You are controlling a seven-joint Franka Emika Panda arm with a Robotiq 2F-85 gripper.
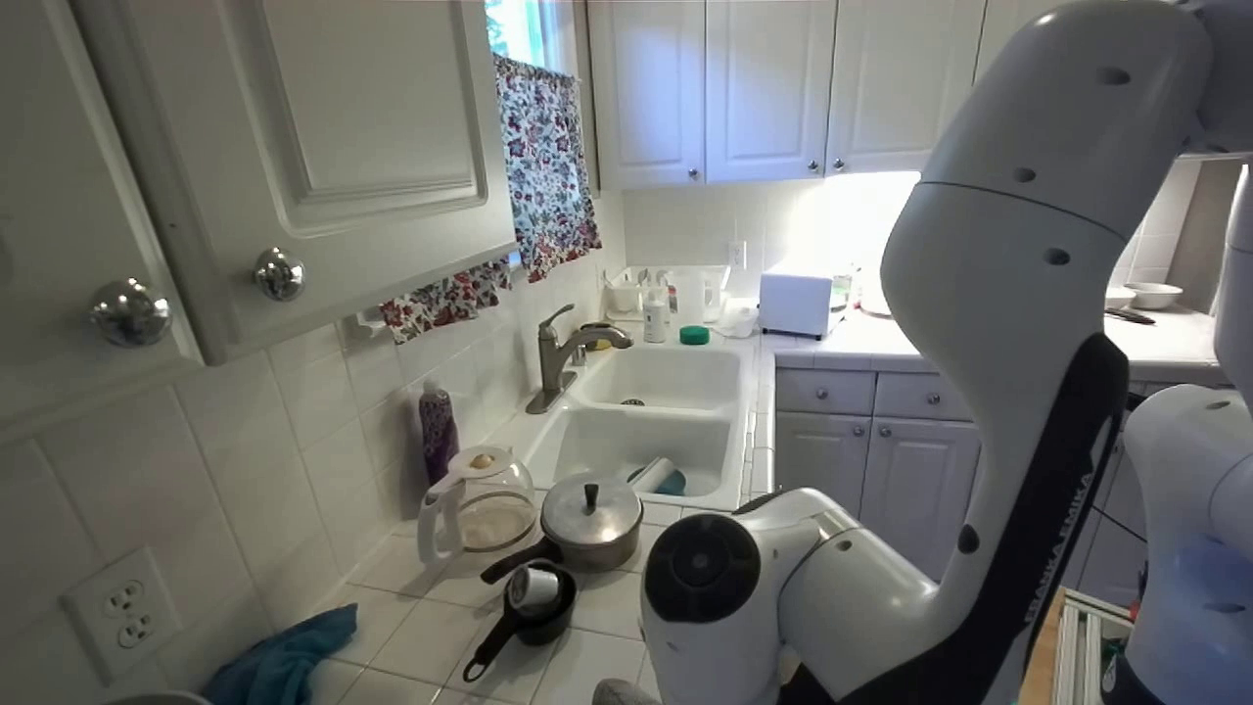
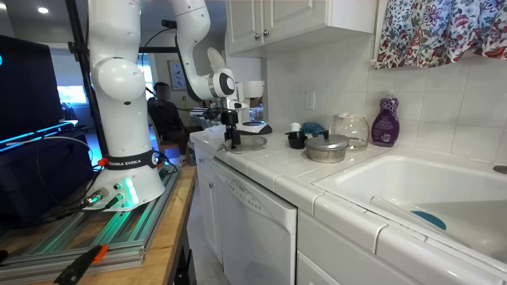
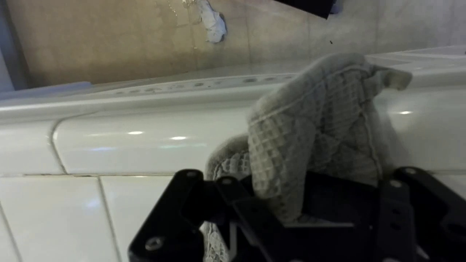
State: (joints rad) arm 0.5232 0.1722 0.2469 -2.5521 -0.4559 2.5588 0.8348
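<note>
Grey cloth (image 3: 320,127) is lying just right of centre in the wrist view, bunched over the rounded edge of the white tiled counter (image 3: 54,214), one corner pointing toward the upper right. The gripper (image 2: 233,141) is clenching a fold of it in its jaws; in an exterior view it is standing left of centre, low over the counter.

Much of the fabric is sitting outside the pinch, so the hold is probably depending on that single fold. If only a thin layer is being caught, the cloth could be slipping out and dropping past the dishwasher (image 2: 253,237) to the floor (image 3: 109,43). A low sideways sweep could be dragging loose fabric into the small black pan (image 1: 548,627), where a white container (image 1: 535,587) is leaning; a harder shove could be pushing the lidded saucepan (image 1: 602,556) into the glass carafe (image 1: 499,524).

"FRANKA EMIKA" is running up the arm (image 1: 1018,264) at the right of the frame, and the name is showing again, its first letter turned away, on the black collar (image 2: 130,161). The purple bottle (image 2: 385,122) is carrying a pale label too small to be read.
</note>
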